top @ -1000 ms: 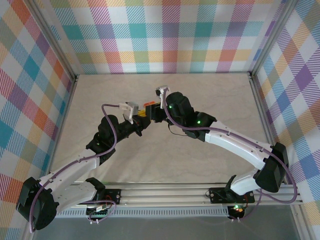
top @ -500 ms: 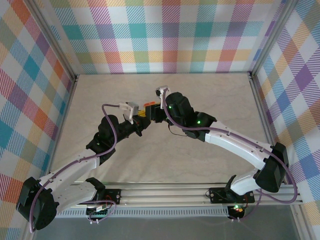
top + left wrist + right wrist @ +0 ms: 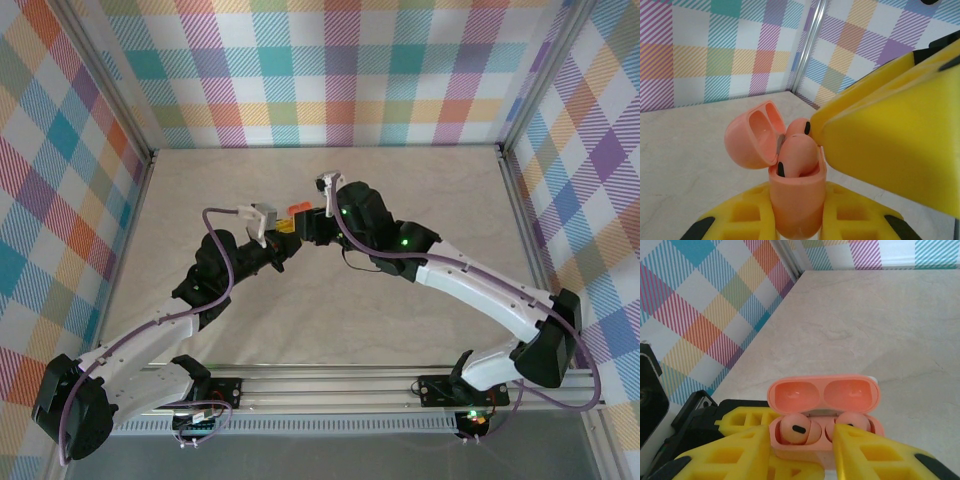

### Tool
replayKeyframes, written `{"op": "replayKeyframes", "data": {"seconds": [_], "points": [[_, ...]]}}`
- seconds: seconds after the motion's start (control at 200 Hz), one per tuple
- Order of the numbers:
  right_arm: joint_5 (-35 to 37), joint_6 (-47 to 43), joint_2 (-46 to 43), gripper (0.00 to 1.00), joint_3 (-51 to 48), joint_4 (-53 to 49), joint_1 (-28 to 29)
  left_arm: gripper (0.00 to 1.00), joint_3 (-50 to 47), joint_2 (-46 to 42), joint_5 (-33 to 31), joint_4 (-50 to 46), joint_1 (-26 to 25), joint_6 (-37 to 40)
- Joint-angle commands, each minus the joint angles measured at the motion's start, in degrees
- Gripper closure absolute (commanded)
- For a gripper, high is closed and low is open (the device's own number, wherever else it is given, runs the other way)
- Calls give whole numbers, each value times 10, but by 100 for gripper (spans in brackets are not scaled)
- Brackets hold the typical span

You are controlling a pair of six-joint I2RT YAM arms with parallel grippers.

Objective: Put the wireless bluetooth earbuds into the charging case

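Left gripper (image 3: 797, 222) pinches salmon-pink charging case (image 3: 796, 197); lid open at 10 o'clock; two pink earbuds (image 3: 795, 430) seated inside; right gripper (image 3: 804, 440) slightly spread over them, gripping nothing

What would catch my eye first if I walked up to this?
A salmon-pink case, lid flipped open, sits clamped in the yellow left gripper near the table's middle. Two matching pink earbuds sit in its wells, with the right gripper parted close by them. Loud pastel plaid walls surround everything.
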Motion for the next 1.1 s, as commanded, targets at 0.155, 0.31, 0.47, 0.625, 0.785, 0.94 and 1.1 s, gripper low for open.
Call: {"op": "replayKeyframes", "data": {"seconds": [0.155,0.31,0.47,0.625,0.785,0.94,1.1], "points": [[-57,-33,-27,63,70,-71,3,100,23,0,33,29,-3,12],[-71,-50,-36,63,108,-108,-1,100,25,-1,57,27,-3,11],[-88,-61,-41,64,150,-178,-27,100,38,-1,103,1,-3,27],[-197,-61,-31,59,180,-258,-114,100,46,5,151,-1,-3,32],[-309,-43,-32,48,154,-282,-201,100,66,22,210,1,-3,32],[-427,-29,-58,42,97,-217,-251,100,82,41,253,9,-3,24],[-480,-35,-55,39,67,-175,-252,100,103,68,286,18,-3,7]]}}
